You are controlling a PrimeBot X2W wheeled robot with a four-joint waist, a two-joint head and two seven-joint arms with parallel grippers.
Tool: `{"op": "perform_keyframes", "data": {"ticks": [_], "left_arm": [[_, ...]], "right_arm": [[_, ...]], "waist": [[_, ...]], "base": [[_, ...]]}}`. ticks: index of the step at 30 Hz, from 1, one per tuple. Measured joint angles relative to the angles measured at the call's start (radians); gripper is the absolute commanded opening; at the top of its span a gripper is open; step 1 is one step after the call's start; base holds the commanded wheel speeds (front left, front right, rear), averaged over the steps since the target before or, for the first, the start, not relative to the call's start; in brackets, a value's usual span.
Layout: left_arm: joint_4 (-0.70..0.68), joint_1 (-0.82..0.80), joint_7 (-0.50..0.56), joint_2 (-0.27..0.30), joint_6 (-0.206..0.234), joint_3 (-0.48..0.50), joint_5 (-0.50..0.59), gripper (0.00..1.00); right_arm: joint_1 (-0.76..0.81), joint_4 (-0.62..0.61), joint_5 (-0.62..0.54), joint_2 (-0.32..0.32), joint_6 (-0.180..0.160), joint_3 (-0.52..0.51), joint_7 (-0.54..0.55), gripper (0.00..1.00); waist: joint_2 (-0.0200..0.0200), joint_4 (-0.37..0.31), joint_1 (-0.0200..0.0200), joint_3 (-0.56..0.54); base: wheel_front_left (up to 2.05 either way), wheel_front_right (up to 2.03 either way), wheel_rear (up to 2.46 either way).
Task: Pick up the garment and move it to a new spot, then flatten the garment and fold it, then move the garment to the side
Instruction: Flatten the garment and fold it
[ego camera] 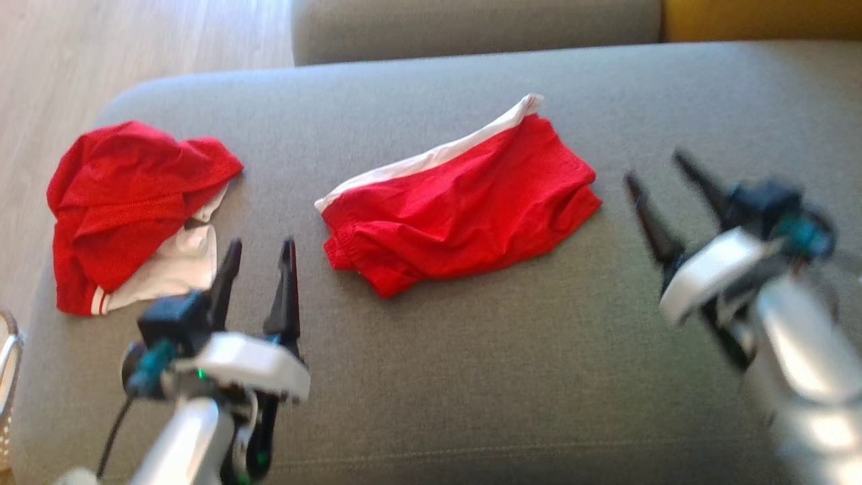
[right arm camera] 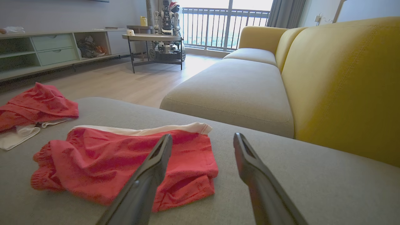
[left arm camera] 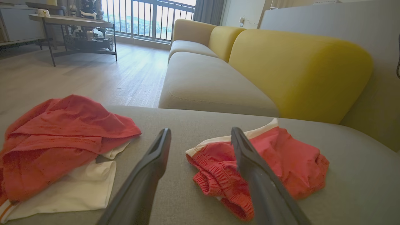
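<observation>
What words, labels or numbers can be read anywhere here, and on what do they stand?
No text can be read here.
The red shorts and the red and white garment show no print.
The items on the far table are too small to tell whether they bear writing.

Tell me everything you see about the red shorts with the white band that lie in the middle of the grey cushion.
The red shorts look like thin knit fabric, with a white band along the far edge and a gathered waist at the robot's left end. They lie folded, a little wrinkled and slanted, in the middle of the grey cushion, which alone touches them.
</observation>
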Motion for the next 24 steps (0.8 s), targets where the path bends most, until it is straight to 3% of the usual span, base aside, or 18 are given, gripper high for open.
{"op": "perform_keyframes", "data": {"ticks": [6,10,18,24], "left_arm": [[-0.033,0.137,0.000,-0.050,-0.039,0.063,0.085,1.00],[-0.043,0.188,0.000,-0.091,-0.070,0.096,0.130,1.00],[-0.028,0.215,0.000,-0.135,-0.134,0.141,0.192,1.00],[-0.020,0.208,0.000,-0.157,-0.168,0.161,0.218,1.00]], "right_arm": [[0.256,-0.149,-0.128,0.136,0.000,-0.151,0.029,1.00],[0.356,-0.232,-0.160,0.190,0.000,-0.222,0.069,1.00],[0.401,-0.334,-0.175,0.221,0.000,-0.268,0.134,1.00],[0.394,-0.305,-0.107,0.227,0.000,-0.331,0.211,1.00]], "waist": [[0.0000,-0.013,0.0000,-0.043],[0.0000,-0.014,0.0000,-0.050],[0.0000,-0.009,0.0000,-0.053],[0.0000,0.009,0.0001,-0.030]], "base": [[0.00,0.00,0.00],[0.00,0.00,0.00],[0.00,0.00,0.00],[0.00,0.00,0.00]]}}
